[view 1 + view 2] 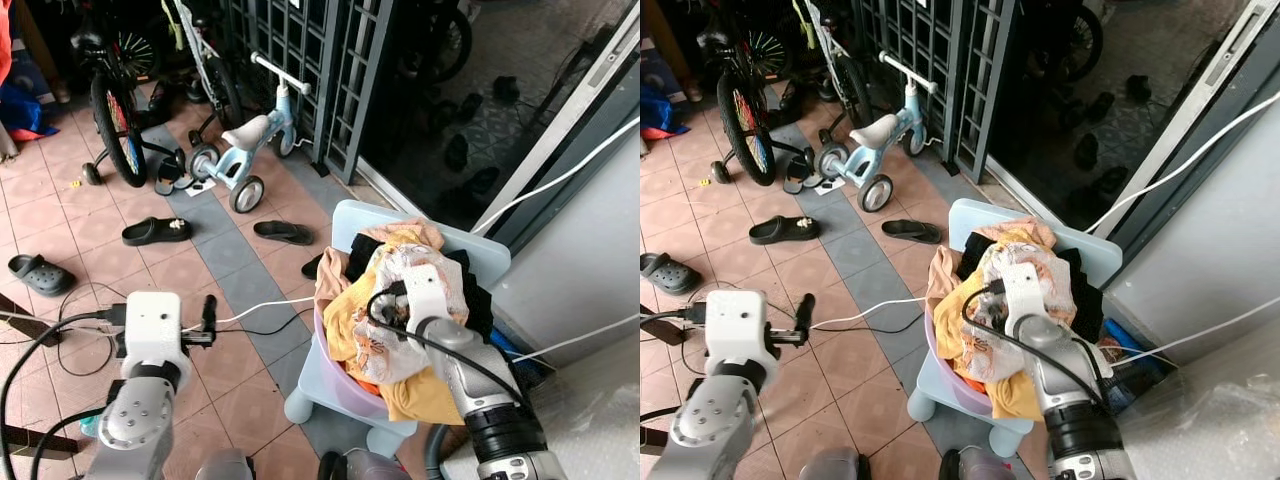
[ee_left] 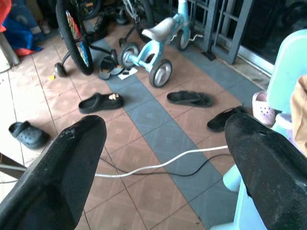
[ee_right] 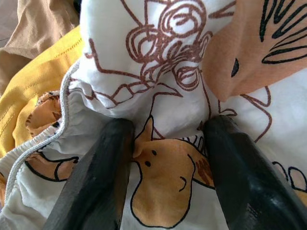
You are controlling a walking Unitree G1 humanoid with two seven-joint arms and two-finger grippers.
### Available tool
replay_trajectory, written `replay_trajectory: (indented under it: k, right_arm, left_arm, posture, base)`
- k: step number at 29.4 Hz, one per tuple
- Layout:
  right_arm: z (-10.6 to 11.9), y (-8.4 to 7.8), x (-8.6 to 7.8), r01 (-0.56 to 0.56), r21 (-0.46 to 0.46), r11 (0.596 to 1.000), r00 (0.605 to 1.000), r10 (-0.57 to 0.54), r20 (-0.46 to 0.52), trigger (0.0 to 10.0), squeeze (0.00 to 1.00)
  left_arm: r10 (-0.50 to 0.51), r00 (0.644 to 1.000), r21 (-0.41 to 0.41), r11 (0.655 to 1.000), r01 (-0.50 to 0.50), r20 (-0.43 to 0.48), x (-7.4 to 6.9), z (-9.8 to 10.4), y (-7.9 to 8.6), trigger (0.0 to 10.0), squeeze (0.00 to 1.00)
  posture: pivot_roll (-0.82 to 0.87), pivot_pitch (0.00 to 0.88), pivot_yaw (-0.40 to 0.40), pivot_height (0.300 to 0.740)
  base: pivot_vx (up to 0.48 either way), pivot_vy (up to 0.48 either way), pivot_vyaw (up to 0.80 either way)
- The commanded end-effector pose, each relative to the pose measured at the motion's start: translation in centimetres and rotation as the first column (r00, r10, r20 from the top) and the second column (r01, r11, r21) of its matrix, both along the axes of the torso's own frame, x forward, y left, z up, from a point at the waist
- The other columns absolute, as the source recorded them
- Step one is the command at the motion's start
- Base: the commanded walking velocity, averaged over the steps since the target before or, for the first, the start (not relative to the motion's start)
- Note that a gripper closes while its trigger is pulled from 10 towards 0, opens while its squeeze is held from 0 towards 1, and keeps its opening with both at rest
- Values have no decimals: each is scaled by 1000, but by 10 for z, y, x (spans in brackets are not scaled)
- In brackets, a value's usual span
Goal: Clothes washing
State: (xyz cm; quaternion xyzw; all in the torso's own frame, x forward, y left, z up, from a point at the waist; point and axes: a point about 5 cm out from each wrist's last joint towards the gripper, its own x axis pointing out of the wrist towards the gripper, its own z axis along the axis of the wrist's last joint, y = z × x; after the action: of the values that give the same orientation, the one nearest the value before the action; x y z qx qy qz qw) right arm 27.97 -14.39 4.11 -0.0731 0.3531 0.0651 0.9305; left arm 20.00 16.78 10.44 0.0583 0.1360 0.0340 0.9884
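A heap of clothes (image 1: 400, 300) fills a lilac basin (image 1: 335, 378) that sits on a pale blue plastic chair (image 1: 483, 254). The heap holds a yellow garment (image 1: 345, 325), a tan one (image 1: 328, 280), black ones (image 1: 362, 252) and a white cloth with orange animal prints (image 3: 158, 72). My right gripper (image 3: 165, 143) is pressed down into the top of the heap. The white printed cloth lies unpinched between its two parted fingers (image 3: 103, 167). To the left of the chair, my left gripper (image 2: 165, 129) hangs open over the tiled floor with nothing in it.
A white cable (image 1: 262, 308) and a black one cross the floor beside the chair. Black sandals (image 1: 283, 232), a black clog (image 1: 155, 231) and a dark clog (image 1: 40, 273) lie about. A child's blue trike (image 1: 243, 150), a bicycle (image 1: 118, 120) and a metal gate (image 1: 330, 70) stand behind.
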Motion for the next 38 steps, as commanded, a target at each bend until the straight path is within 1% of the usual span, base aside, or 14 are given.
replay_trajectory:
  k: [1, 8, 12, 15, 18, 25, 28, 29, 30, 31, 32, 34, 36, 38]
  right_arm:
    - [-4, -1, -2, 19, 5, 1000, 999, -19, -34, 0, 0]
    - [-1, -7, 2, 76, 65, 995, 997, -75, -24, 0, 0]
    - [0, -9, 2, 78, 57, 995, 997, -77, -20, 0, 0]
    - [2, -14, 3, 97, 60, 993, 995, -96, -9, 0, 0]
    - [5, -17, 3, 127, 104, 986, 992, -128, 2, 0, 0]
    - [8, -20, 3, 175, 140, 975, 983, -180, 24, 0, 0]
    - [23, -21, 5, 179, 219, 959, 968, -212, 137, 0, 0]
    - [23, -21, 5, 179, 219, 959, 968, -212, 137, 0, 0]
    - [46, -22, 6, 136, 273, 952, 926, -220, 306, 0, 0]
    - [46, -22, 6, 136, 273, 952, 926, -220, 306, 0, 0]
    - [71, -25, -1, 79, 282, 956, 864, -207, 459, 0, 0]
    - [82, -27, -7, 62, 283, 957, 827, -208, 522, 0, 0]
    - [98, -31, -19, 46, 243, 969, 776, -188, 602, 0, 0]
    - [101, -31, -22, 40, 230, 972, 767, -178, 616, 0, 0]
  left_arm:
    - [3, 1000, 7, 1000, -3, -18, 0, -3, 1, 10000, 0]
    - [39, 999, -12, 999, -39, -1, 3, -3, 1, 10000, 0]
    - [42, 999, -6, 999, -42, 2, 5, -4, 0, 10000, 0]
    - [45, 999, -34, 998, -45, 0, 9, -6, -2, 10000, 0]
    - [42, 999, -22, 999, -42, 10, 14, -6, -2, 10000, 0]
    - [43, 999, -12, 999, -42, 28, 24, -6, 0, 10000, 0]
    - [35, 999, 2, 999, -35, 42, 28, -6, -1, 10000, 0]
    - [35, 999, 2, 999, -35, 42, 28, -6, -1, 10000, 0]
    - [29, 998, 11, 999, -30, 49, 30, -6, -1, 10000, 0]
    - [29, 998, 11, 999, -30, 49, 30, -6, -1, 10000, 0]
    - [33, 998, 11, 999, -34, 55, 32, -5, -1, 10000, 0]
    - [37, 998, 6, 999, -38, 58, 33, -5, 0, 10000, 0]
    - [15, 997, 17, 1000, -17, 71, 36, -4, -1, 10000, 0]
    - [6, 997, 25, 1000, -8, 75, 37, -3, -1, 10000, 0]
  posture:
    - [117, 60, -107, 740]
    - [106, 43, -107, 740]
    - [94, 29, -101, 740]
    - [78, 9, -95, 740]
    - [67, 0, -93, 740]
    - [47, 0, -78, 740]
    - [37, 0, -63, 740]
    - [37, 0, -63, 740]
    - [27, 0, -51, 740]
    - [27, 0, -51, 740]
    - [22, 0, -44, 740]
    - [20, 0, -42, 740]
    - [11, 0, -29, 740]
    - [10, 0, -27, 740]
  base:
    - [0, 0, 0]
    - [0, 0, 0]
    - [0, 0, 0]
    - [0, 0, 0]
    - [0, 0, 0]
    - [0, 0, 0]
    - [0, 0, 0]
    - [0, 0, 0]
    - [0, 0, 0]
    - [0, 0, 0]
    - [0, 0, 0]
    - [0, 0, 0]
    - [0, 0, 0]
    - [0, 0, 0]
